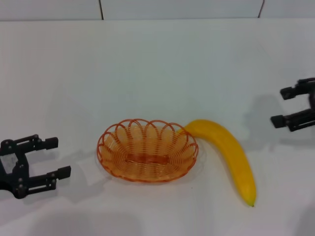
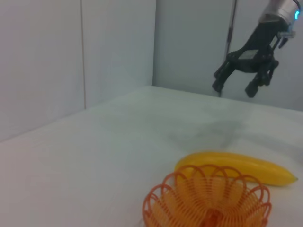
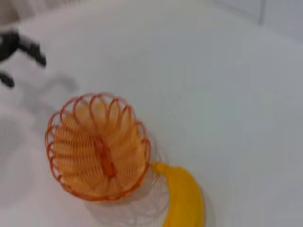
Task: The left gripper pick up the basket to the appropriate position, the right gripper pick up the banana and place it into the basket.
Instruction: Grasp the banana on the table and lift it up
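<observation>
The left gripper and the right gripper (both wide open, holding nothing) flank the basket and the banana.

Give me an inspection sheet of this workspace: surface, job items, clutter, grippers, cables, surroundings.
Surface: white table, bare around the items.
Basket: orange wire, upright, empty.
Banana: on the table, outside the basket, one end at its rim.
Clutter: nothing seen.
Left gripper: open, empty, beside the basket.
Right gripper: open, empty, raised above the table, apart from the banana.
Cables: nothing seen.
Surroundings: pale wall panels behind the table.
</observation>
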Robot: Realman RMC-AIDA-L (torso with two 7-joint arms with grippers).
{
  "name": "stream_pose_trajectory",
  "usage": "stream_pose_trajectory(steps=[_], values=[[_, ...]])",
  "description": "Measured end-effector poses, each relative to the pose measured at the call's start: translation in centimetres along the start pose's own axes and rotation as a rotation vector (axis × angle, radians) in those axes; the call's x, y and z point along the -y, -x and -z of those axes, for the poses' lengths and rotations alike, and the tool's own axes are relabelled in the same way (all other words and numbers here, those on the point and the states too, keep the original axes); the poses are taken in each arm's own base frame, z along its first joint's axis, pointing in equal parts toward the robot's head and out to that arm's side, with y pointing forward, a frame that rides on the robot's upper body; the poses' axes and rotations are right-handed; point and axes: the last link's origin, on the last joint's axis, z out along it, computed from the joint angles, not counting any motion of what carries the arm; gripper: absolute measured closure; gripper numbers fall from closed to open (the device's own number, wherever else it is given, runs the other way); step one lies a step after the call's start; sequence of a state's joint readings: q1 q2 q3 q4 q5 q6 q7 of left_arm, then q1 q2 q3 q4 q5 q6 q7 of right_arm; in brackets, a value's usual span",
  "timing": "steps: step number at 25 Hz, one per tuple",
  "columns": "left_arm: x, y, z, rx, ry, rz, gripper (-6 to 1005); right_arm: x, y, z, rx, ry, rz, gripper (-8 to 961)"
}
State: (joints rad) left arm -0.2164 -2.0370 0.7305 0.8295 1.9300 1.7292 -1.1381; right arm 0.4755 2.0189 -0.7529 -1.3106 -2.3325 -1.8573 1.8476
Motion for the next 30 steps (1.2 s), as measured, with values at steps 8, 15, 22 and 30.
stream_pose_trajectory(steps=[8,15,22,30], values=[[0.3,-0.4,-0.4,-0.005,0.006,-0.008,242,-1.4,4.6,-6.2,-0.245,0.055,0.109,93],[0.4,-0.5,-0.8,-0.013,0.014,-0.004,242,-1.8,5.0,-8.8,-0.223,0.067,0.092,93],[0.5,-0.5,-0.8,-0.014,0.014,-0.005,242,-1.4,3.8,-10.9,-0.244,0.044,0.041,94],[0.5,-0.5,-0.8,-0.015,0.015,-0.006,242,-0.8,2.7,-11.5,-0.260,0.020,-0.001,94]])
